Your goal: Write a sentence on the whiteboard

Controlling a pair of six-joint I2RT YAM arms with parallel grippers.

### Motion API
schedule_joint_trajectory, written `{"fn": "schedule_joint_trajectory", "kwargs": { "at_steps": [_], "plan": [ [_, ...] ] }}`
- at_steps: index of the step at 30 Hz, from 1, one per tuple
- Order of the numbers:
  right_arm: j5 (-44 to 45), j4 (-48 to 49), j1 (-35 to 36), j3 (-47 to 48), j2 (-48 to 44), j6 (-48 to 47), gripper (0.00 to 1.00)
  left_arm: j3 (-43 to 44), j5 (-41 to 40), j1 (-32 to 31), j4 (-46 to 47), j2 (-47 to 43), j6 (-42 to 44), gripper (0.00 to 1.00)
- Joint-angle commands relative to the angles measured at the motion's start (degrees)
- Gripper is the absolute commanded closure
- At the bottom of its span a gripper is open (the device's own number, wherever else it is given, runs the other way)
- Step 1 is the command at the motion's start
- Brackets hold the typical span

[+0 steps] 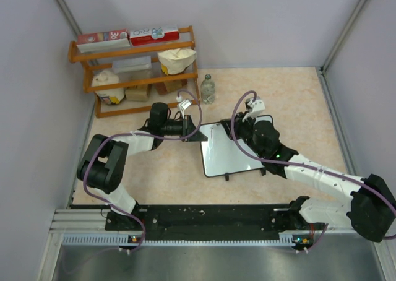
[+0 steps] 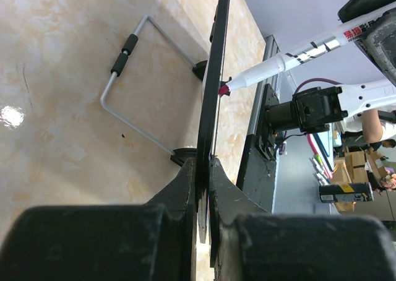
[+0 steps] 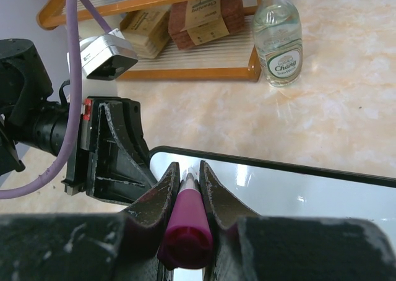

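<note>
Whiteboard [image 1: 232,152] mid-counter [image 1: 297,95], held for writing — surface looks blank.
Stiff, light, glossy — left end effector [image 2: 203,166] clamps its thin frame edge; right end effector [image 3: 189,168] clenches marker [image 2: 291,58], tip at board.

Bright, even light from overhead, and the shadows stay soft. Ahead of the left hand [image 2: 203,169] and off to its side, a hot white glare spot burns on the worktop [image 2: 62,169]. That hand's a close-up blur, and so are the right hand [image 3: 189,168] and its marker [image 3: 185,231]. Beyond them, small glints on the glossy whiteboard [image 3: 297,194], and the bottle [image 3: 279,36] is sharp.
</note>
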Motion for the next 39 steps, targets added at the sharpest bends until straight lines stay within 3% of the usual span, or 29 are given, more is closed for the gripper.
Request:
{"fn": "schedule_joint_trajectory", "kwargs": {
  "at_steps": [1,23,39],
  "plan": [
    [2.0,0.1,-0.5,-0.7,-0.2,0.0,1.0,1.1,-2.9,0.1,-0.9,-0.4,2.0,1.0],
    [2.2,-3.6,-1.6,-5.1,-4.4,0.7,1.0,1.3,-3.1,0.1,-1.4,-0.2,2.2,1.0],
    [-2.7,-3.2,-1.6,-6.3,-4.5,0.0,1.0,1.4,-3.1,0.1,-1.6,-0.1,2.3,1.0]
  ]
}}
